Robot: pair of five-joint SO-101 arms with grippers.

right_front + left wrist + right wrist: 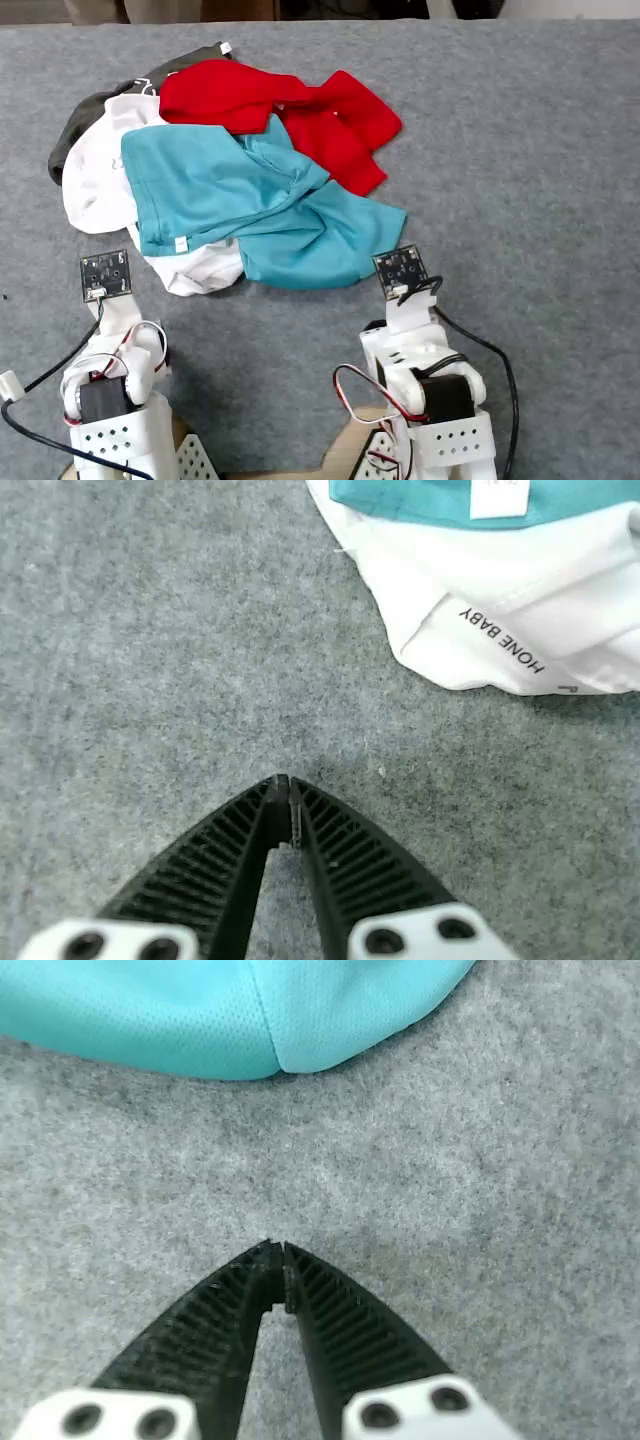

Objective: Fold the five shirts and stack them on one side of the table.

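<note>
Shirts (230, 190) lie in a loose, unfolded heap on a grey felt surface (520, 200), towards its far left part. In the high view a teal shirt (250, 200) sprawls on top at the front. A red shirt (300, 110) lies behind it, and a white shirt (95, 175) spreads out beneath on the left. A dark shirt (75, 135) peeks out at the heap's far left edge. This view also shows the two arms at the near edge. The left arm (110, 390) sits just short of the white shirt's near edge, and the right arm (425, 380) just short of the teal shirt's near corner.

The left wrist view adds what the high view cannot. The left gripper (282, 785) is closed tip to tip, holds nothing, and is over bare surface. Just beyond it lies the white shirt's (560, 570) folded edge with a printed label (500, 640). The teal hem (400, 495) above that carries a small white tag (498, 495).

The right wrist view shows the right gripper (278, 1252) likewise pressed shut and empty over the grey surface. The rounded edge of the teal shirt (200, 1010), a fine mesh fabric with a stitched seam, lies near its tips but apart from them.
</note>
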